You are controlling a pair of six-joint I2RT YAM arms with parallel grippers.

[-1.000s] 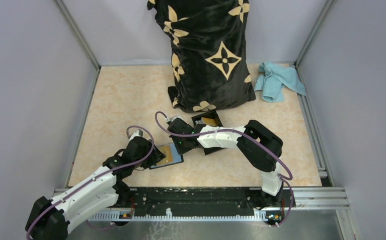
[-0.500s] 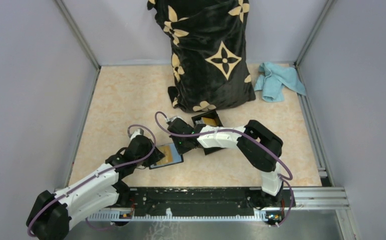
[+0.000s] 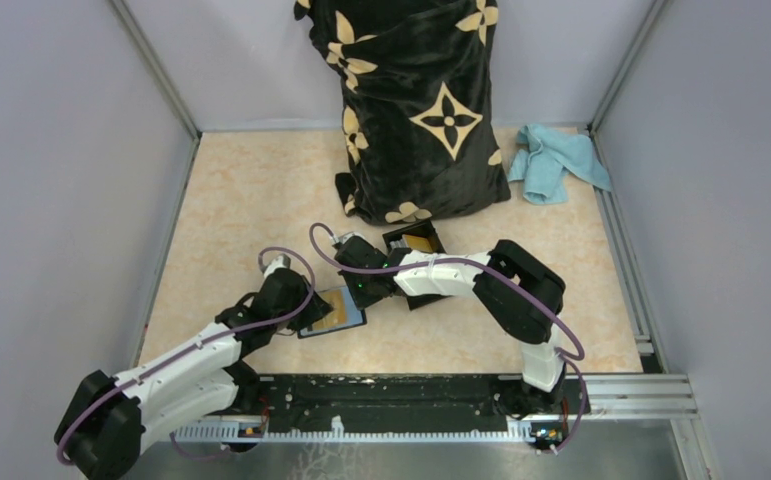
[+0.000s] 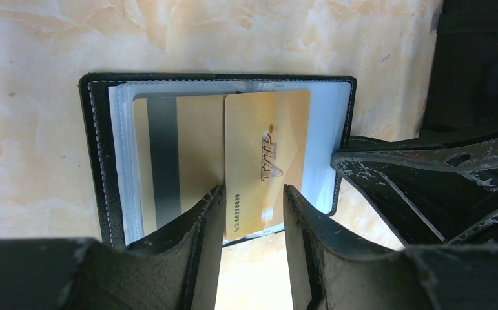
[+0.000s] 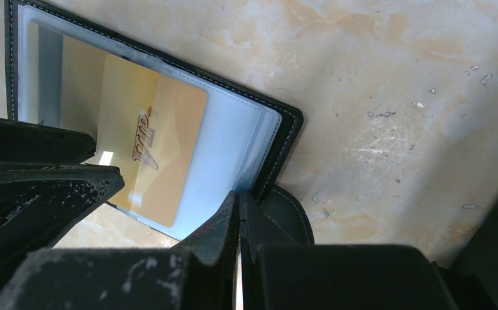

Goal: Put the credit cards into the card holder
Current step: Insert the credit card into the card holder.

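Observation:
The card holder [image 4: 97,161] lies open on the table, its clear pockets facing up. A gold credit card with a dark stripe [image 4: 188,142] sits in the left part. A gold VIP card [image 4: 265,129] lies beside it, its near end lying within the holder's edge. My left gripper [image 4: 252,190] is open, with its fingers standing over that near end. My right gripper [image 5: 238,194] is shut, tips resting on the holder's edge [image 5: 278,129] by the strap tab [image 5: 291,223]. In the top view, both grippers meet at the holder [image 3: 336,310].
A rigid black box [image 3: 413,240] with gold cards in it stands just behind the right arm. A tall shape draped in a black, gold-patterned cloth [image 3: 416,110] fills the back middle. A blue rag [image 3: 556,160] lies at the back right.
The left arm has shifted slightly toward the holder. The right arm and the card holder have stayed in place.

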